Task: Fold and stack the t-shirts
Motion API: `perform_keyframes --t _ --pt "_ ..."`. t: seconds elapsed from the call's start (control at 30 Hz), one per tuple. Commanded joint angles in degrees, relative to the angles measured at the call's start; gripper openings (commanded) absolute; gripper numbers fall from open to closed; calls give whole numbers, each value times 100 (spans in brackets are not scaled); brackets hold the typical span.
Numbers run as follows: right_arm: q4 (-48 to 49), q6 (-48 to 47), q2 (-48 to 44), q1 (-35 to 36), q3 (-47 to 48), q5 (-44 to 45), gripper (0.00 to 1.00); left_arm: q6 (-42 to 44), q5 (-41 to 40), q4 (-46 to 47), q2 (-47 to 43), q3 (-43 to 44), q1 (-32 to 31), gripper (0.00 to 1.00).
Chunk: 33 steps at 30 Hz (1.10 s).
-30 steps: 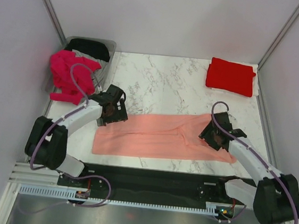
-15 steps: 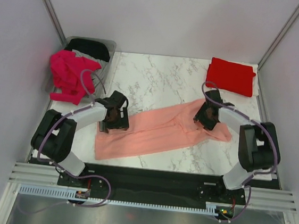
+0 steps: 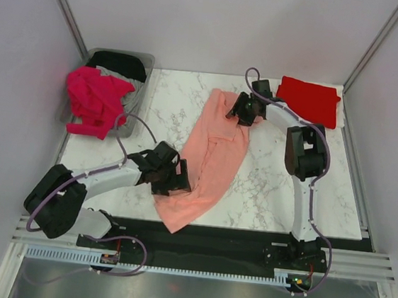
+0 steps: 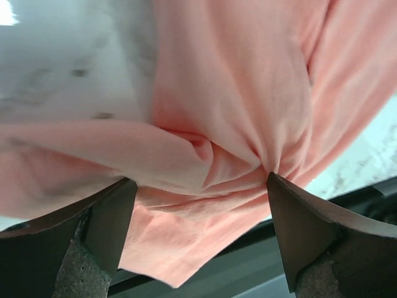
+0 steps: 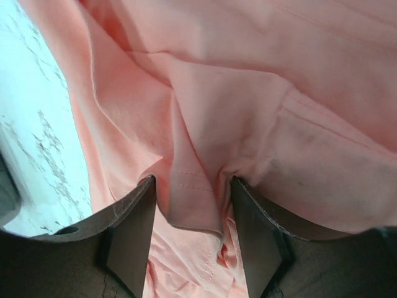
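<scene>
Salmon pink t-shirt [image 3: 212, 157] is your working piece. It lies as a long, narrow band slanting across the marble table [image 3: 183, 97], from the far middle down to the near edge, where its tip spills onto the dark front strip.

Your right gripper [image 3: 242, 111] has the far end, just beside the folded red t-shirt [image 3: 307, 101]. In the right wrist view its jaws are part open around a hemmed fold of the pink cloth. The band is probably held low at that end so it can be drawn straight and laid toward the red one, which looks like the start of the stack.

Your left gripper [image 3: 171, 178] sits on the band's near left edge. Its wrist view shows the fingers [image 4: 111, 211] well apart with gathered cloth filling the gap and puckers running to one tip — you cannot tell whether that is a true pinch or only a press. Either way, it seems to anchor the near end so the cloth stays taut.

Waiting their turn are the magenta t-shirt [image 3: 94, 99], draped over the bin [image 3: 147, 62], and the black t-shirt [image 3: 119, 62], inside it.
</scene>
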Motion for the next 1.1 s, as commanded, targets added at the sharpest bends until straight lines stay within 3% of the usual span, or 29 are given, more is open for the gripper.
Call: perform_keyframes --t 0.0,0.2,0.33,0.4,0.53,0.63,0.7,0.8,0.87,0.97,1.07 --pt "-448 -137 1118 71 788 -2 61 -899 854 471 529 -73 -474 94" --pt "-685 -181 2322 27 2942 112 63 -1585 1127 1096 1057 446 -1028 94" --pt "-554 -75 2694 -8 3368 332 64 -1901 1206 956 882 631 -1309 90" --pt "-308 -119 2747 -35 3333 193 64 -2130 552 458 268 885 -1860 89" --pt "-114 -207 2730 -96 3578 -212 75 -2315 -235 -405 -357 1474 -2522 90" --pt "-114 -443 2292 -96 3615 -458 81 -2184 -761 -1167 -507 1853 -2690 90" --pt "-35 -549 1581 -96 3213 -467 85 -2122 -1173 -1504 -630 1950 -2751 90" --pt "-43 -673 570 -70 2668 -380 98 -1955 -1639 -1953 -946 2020 -2760 90" --pt "-331 -813 -201 -35 2403 -118 98 -1806 -1860 -2322 -1157 2064 -2760 90" --pt "-798 -901 -1447 44 1421 663 98 -1718 -2177 -2708 -1420 2065 -2752 90" --pt "-1203 -666 -2862 141 -248 1253 98 -1849 -2380 -2842 -1815 1819 -2752 90"
